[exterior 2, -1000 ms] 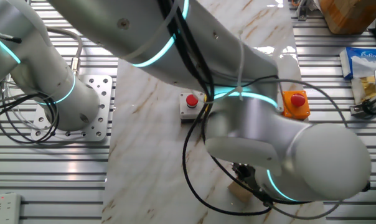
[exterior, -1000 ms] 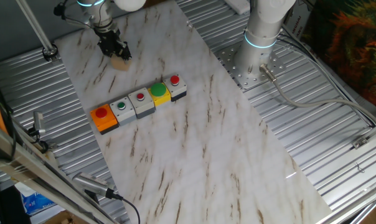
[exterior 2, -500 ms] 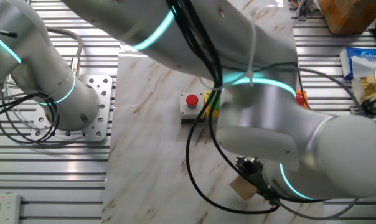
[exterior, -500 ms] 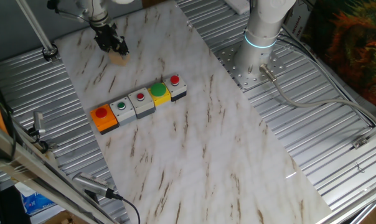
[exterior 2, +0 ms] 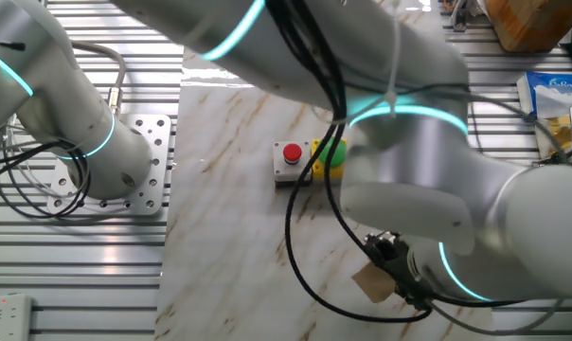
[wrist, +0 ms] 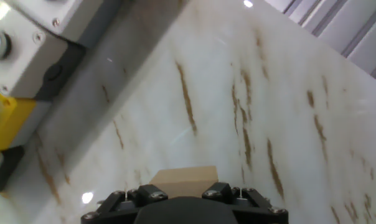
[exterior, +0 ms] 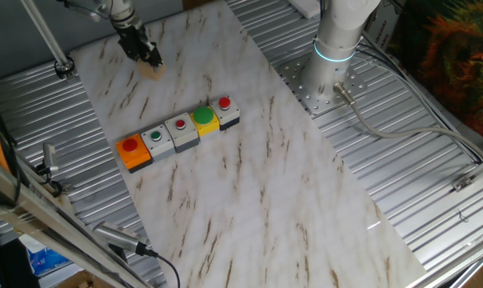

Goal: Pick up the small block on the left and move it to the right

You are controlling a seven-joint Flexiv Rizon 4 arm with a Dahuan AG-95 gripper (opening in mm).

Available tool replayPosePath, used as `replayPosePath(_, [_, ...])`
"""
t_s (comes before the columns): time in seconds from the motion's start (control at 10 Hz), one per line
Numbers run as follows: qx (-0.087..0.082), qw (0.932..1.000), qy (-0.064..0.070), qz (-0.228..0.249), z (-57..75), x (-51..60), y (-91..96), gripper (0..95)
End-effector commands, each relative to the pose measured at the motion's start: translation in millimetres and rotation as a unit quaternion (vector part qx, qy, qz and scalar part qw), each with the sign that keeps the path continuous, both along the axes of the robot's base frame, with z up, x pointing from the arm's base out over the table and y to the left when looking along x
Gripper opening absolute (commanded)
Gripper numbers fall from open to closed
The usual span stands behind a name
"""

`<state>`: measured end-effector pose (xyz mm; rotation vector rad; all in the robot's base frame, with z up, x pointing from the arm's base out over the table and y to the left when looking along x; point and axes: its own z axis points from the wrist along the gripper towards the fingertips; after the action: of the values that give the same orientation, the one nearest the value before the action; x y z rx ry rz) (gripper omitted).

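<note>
The small block (exterior: 153, 73), a plain tan wooden cube, sits between my gripper's fingers at the far left of the marble board (exterior: 225, 184). My gripper (exterior: 148, 61) is shut on it and holds it slightly above the board. In the other fixed view the block (exterior 2: 372, 282) hangs tilted under the gripper (exterior 2: 396, 274), with the big arm hiding much of the board. In the hand view the block's top (wrist: 183, 176) shows just above the gripper (wrist: 183, 190).
A row of button boxes lies across the board, from the orange one (exterior: 132, 152) to a grey one with a red button (exterior: 225, 110); the yellow box (exterior 2: 326, 159) and a grey box (wrist: 26, 37) show elsewhere. The arm's base (exterior: 334, 56) stands at the right.
My gripper has moved up and a little toward the far left with the block in it. The block now hangs higher off the board and tilted.
</note>
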<state>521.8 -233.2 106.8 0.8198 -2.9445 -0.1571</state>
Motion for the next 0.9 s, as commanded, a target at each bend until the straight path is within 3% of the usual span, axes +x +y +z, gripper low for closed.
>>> replayPosePath(0.1, [-0.019, 0.9978, 0.007, -0.063, 16.4, -0.1, 1.7, 38.0])
replayPosePath(0.5, [-0.026, 0.9821, 0.024, -0.185, 44.0, -3.0, 6.8, 38.0])
replayPosePath(0.6, [-0.023, 0.9779, 0.027, -0.206, 47.8, -3.4, 10.2, 19.0])
replayPosePath(0.8, [-0.023, 0.9728, 0.029, -0.229, 51.3, -4.0, 25.1, 19.0])
replayPosePath(0.9, [-0.024, 0.9709, 0.027, -0.237, 52.8, -5.0, 42.2, 19.0])
